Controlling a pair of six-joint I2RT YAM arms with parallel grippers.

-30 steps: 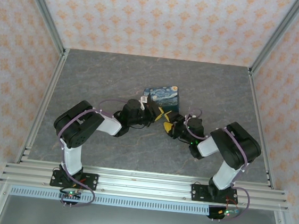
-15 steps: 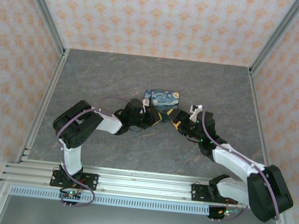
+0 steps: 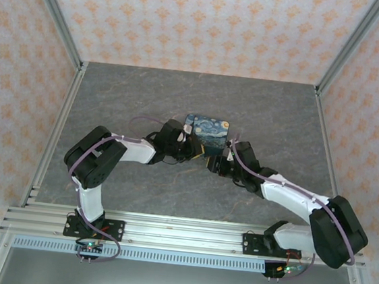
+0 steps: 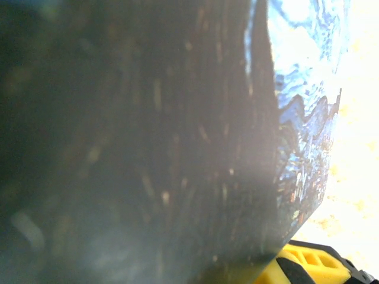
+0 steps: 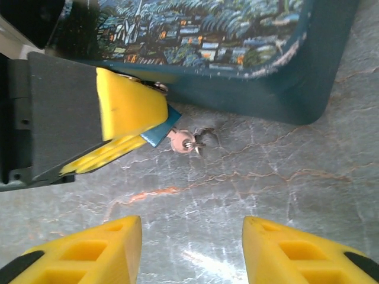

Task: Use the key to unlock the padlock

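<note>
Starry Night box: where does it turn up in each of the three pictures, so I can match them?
Top external: Starry Night box, near the picture's centre.
Left wrist: very close, painted face on the right side.
Right wrist: along the top edge.
Shared landmark: left gripper, beside the box's near edge.

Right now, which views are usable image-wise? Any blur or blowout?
Left wrist: printed box too close, dark, blurred, right edge blown out. Right wrist: sharp on the key and box; glare streak on the table. Top external: evenly lit, sharp.
</note>
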